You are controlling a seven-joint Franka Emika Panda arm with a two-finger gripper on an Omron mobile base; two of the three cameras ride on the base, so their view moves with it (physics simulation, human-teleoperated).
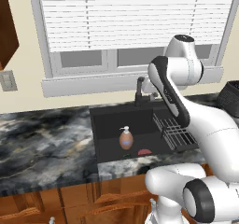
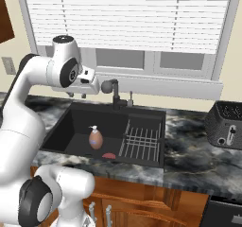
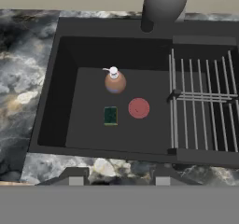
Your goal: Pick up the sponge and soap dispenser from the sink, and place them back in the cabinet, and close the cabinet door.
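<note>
- Right at your lens, the gripper (image 3: 116, 177) shows two dark tips standing apart over the desk (image 3: 28, 83) edge, with nothing between them; how wide the jaws really stand you cannot tell.
- Below you sits the sink (image 3: 60, 101), black and deep, its floor in plain sight.
- Your soap (image 3: 115, 81) stands upright on that floor, toward the back, white pump on top.
- A round pink-red disc lies flat just in front of the soap and a touch toward the rack, apart from it.
- Next to the disc lies your sponge, a small green square (image 3: 110, 115), also flat on the floor.
- Wire rack (image 3: 203, 108) fills the sink's far side, near the disc but not touching.
- Faucet (image 3: 163, 6) rises at the sink's back rim.
- From the right base view, a dark toaster (image 2: 226, 124) sits on the desk well beyond the rack.
- From the left base view, a corner of the cabinet (image 1: 7, 24) shows high on the wall, well apart from the sink.
</note>
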